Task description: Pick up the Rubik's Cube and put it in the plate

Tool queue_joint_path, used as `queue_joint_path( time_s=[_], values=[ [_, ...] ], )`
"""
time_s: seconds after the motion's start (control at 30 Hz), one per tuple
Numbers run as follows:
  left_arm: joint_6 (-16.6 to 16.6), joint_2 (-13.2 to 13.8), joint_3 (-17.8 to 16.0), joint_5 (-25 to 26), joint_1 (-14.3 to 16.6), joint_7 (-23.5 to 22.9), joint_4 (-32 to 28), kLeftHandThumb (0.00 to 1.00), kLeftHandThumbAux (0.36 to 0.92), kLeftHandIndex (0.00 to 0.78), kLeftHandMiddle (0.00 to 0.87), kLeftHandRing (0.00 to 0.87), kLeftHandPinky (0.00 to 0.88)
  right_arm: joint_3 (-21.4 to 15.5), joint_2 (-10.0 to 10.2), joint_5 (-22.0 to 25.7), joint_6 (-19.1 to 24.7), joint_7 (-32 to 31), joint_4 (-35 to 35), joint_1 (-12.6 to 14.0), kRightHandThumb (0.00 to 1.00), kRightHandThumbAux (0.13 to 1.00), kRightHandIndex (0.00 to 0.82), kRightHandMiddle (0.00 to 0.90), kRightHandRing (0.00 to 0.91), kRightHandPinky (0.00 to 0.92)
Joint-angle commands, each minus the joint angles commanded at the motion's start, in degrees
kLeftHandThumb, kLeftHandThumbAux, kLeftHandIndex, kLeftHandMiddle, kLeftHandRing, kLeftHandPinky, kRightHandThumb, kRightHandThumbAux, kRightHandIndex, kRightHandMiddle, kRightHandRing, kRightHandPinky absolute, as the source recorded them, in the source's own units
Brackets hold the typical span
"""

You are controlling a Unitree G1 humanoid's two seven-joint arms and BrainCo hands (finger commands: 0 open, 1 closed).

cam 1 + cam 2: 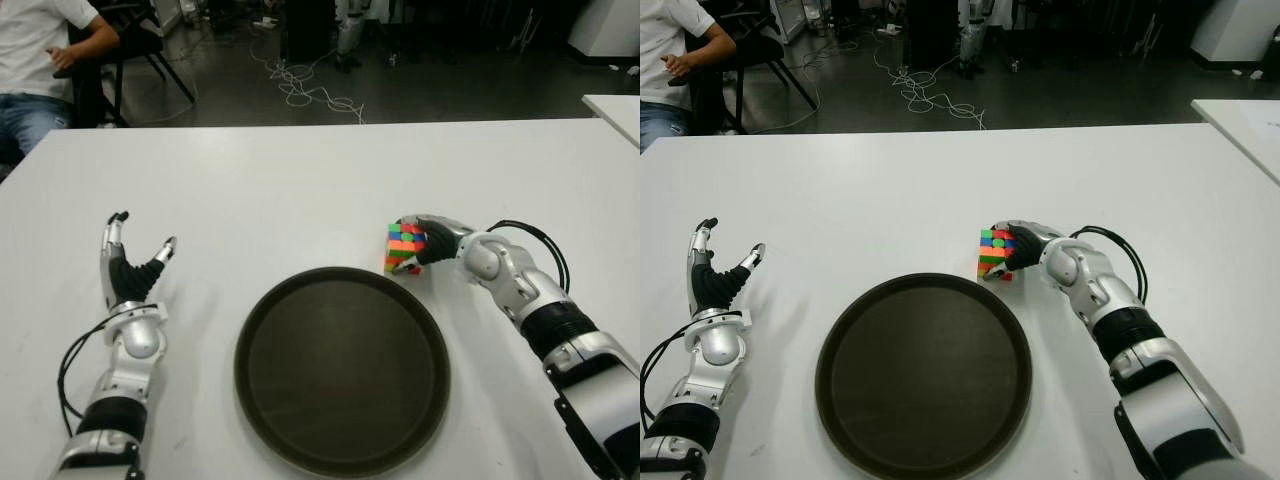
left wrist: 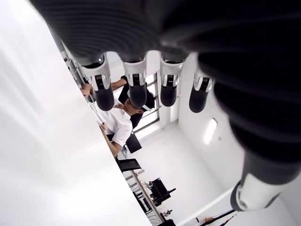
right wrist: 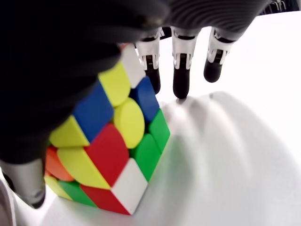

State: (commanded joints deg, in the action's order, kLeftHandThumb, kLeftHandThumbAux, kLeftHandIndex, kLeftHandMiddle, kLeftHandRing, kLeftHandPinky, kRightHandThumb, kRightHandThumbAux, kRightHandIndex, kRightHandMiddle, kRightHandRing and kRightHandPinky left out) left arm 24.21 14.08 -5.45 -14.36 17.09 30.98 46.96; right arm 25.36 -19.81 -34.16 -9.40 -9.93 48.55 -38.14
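1. Plate (image 1: 342,375) first, nearest to me: a dark round tray with a low rim, lying flat on the white desk (image 1: 300,190) with nothing in it. I judge it an easy target, wide and shallow.

2. My left hand (image 1: 130,265) shows to the left of the plate, well apart from it, fingers spread and holding nothing. It is idle.

3. My right hand (image 1: 425,240) is just beyond the plate's far right rim, wrapped over the Rubik's Cube (image 1: 403,247). In the right wrist view the palm covers the cube's top, the thumb comes down one side, and the fingers (image 3: 181,70) reach past the far side with their tips at the desk. I would call the hand closing around the cube; a firm clamp I cannot confirm.

4. The cube sits beside the plate, flat on the desk, not yet in it.

5. Handling, as I judge it: light, rigid plastic with glossy, slippery faces, and layers that can twist under uneven pressure. I would squeeze two opposite flat faces, thumb against fingers, not the corners.

6. Farthest off, a seated person (image 1: 45,60) and floor cables (image 1: 310,95).
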Motion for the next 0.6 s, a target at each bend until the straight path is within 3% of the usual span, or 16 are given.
queue_joint_path(
  time_s=[0.07,0.13,0.17,0.2,0.23,0.3,0.4,0.6],
  values=[
    [0.06,-0.05,-0.07,0.13,-0.02,-0.05,-0.01,0.0,0.678,0.0,0.02,0.014,0.043,0.13,-0.11,-0.58,-1.24,2.47,0.5,0.11,0.0,0.712,0.165,0.153,0.139,0.125],
    [0.04,-0.08,-0.13,0.25,-0.01,-0.09,0.01,0.0,0.678,0.0,0.02,0.013,0.04,0.23,-0.12,-1.14,-2.22,4.9,1.05,0.17,0.066,0.765,0.212,0.184,0.167,0.147],
    [0.03,-0.07,-0.16,0.3,-0.01,-0.11,0.02,0.0,0.677,0.0,0.018,0.01,0.035,0.25,-0.1,-1.37,-2.6,5.92,1.32,0.17,0.288,0.754,0.284,0.209,0.191,0.171],
    [0.0,-0.07,-0.21,0.37,0.0,-0.13,0.04,0.0,0.676,0.0,0.017,0.008,0.031,0.22,-0.04,-1.6,-2.99,7.26,1.64,0.21,0.43,0.747,0.329,0.225,0.207,0.187],
    [-0.02,-0.07,-0.23,0.42,0.0,-0.14,0.05,0.0,0.674,0.0,0.013,0.005,0.027,0.2,0.01,-1.77,-3.32,8.23,1.97,0.2,0.525,0.74,0.36,0.239,0.221,0.203],
    [-0.01,-0.08,-0.27,0.54,0.02,-0.18,0.09,0.0,0.671,0.0,0.01,0.002,0.027,0.13,0.16,-2.06,-3.71,10.08,2.56,0.17,0.608,0.734,0.388,0.248,0.232,0.215],
    [0.31,-0.11,-0.4,0.94,0.17,-0.45,0.49,0.0,0.667,0.0,0.031,0.032,0.077,-0.25,0.62,-2.21,-3.37,12.74,3.08,0.26,0.669,0.73,0.408,0.256,0.245,0.241],
    [0.88,-0.07,-0.5,1.39,0.25,-0.94,0.83,0.0,0.664,0.001,0.031,0.03,0.066,-0.94,1.31,-1.56,-2.94,15.33,3.93,0.34,0.698,0.727,0.416,0.257,0.254,0.246]
  ],
)
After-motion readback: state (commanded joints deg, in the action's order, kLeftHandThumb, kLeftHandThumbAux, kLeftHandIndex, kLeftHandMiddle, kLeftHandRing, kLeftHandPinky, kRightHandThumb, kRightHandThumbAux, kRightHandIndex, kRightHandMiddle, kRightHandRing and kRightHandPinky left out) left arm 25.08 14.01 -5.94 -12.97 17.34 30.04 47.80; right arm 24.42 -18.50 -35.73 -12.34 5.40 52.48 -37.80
